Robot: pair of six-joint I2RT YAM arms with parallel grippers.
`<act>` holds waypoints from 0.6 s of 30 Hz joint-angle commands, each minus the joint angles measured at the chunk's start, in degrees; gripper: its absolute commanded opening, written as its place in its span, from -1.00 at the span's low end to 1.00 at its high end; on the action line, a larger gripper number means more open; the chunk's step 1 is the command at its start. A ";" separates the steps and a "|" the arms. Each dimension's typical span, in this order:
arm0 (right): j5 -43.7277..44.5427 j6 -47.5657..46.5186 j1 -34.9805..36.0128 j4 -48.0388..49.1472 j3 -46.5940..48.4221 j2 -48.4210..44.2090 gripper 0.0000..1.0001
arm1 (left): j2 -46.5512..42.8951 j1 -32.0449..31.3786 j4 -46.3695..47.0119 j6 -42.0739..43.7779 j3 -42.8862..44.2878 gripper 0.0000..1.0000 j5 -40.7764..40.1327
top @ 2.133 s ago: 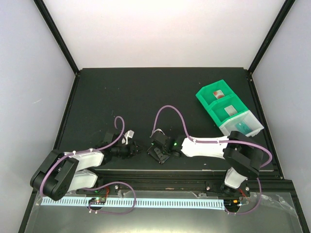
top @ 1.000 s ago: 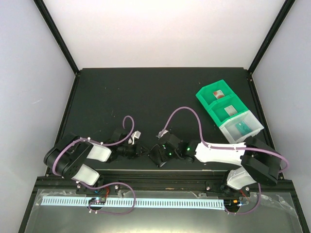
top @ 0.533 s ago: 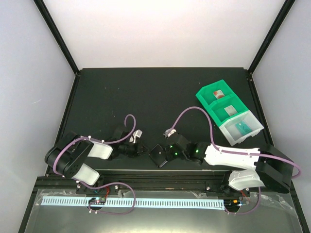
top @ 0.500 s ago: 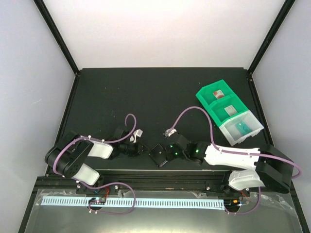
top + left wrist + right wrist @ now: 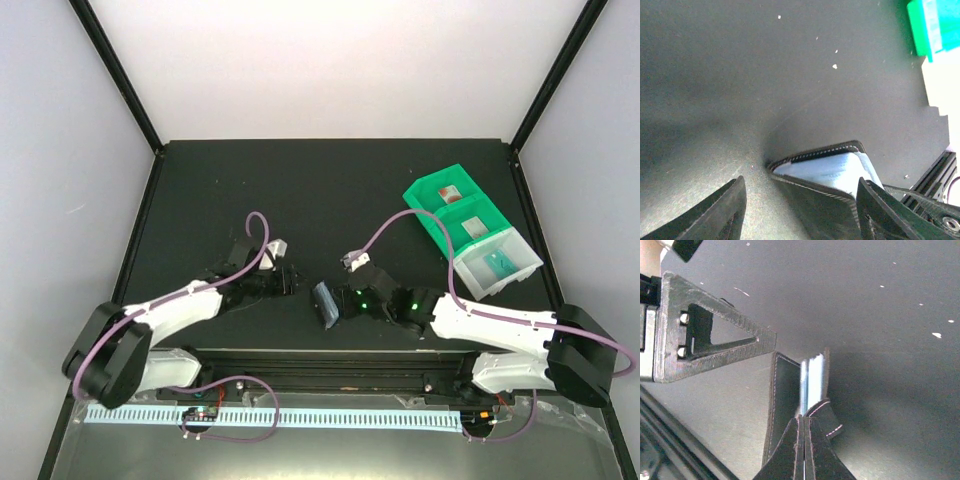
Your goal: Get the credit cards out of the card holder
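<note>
The card holder (image 5: 825, 175) runs off the left wrist view's bottom edge, its pockets hidden. Contents of the bins (image 5: 425, 222) beyond it are too small to name.

The work surface is a matte black table top (image 5: 300, 190), dotted with small pale flecks (image 5: 835, 66) in the wrist views. White panels enclose it on three sides: a back wall (image 5: 330, 70), a left wall (image 5: 60, 200) and a right wall (image 5: 600, 200). A black left post (image 5: 115, 75) and right post (image 5: 560, 75) run along the panel joints. A black rail (image 5: 340, 372) borders the near edge. Lighting is even and diffuse, with soft shadows.
</note>
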 commanded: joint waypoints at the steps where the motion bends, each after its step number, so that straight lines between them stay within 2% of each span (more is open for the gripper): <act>1: -3.00 2.78 -0.42 4.75 3.32 0.05 -0.98 | -8.05 0.02 -7.78 1.13 -0.98 0.27 -5.30; 7: -7.54 4.25 -0.50 7.60 4.23 2.21 -0.98 | -15.81 0.03 -7.42 -0.36 -6.26 0.29 -1.07; 13: -1.49 2.08 -1.99 4.14 1.94 1.53 -0.98 | -19.32 0.07 -8.60 -0.76 -10.22 0.28 -3.14; 18: -0.63 0.44 -6.98 3.47 -2.81 0.91 -0.98 | -18.11 0.07 -7.29 -0.70 -11.05 0.21 -2.39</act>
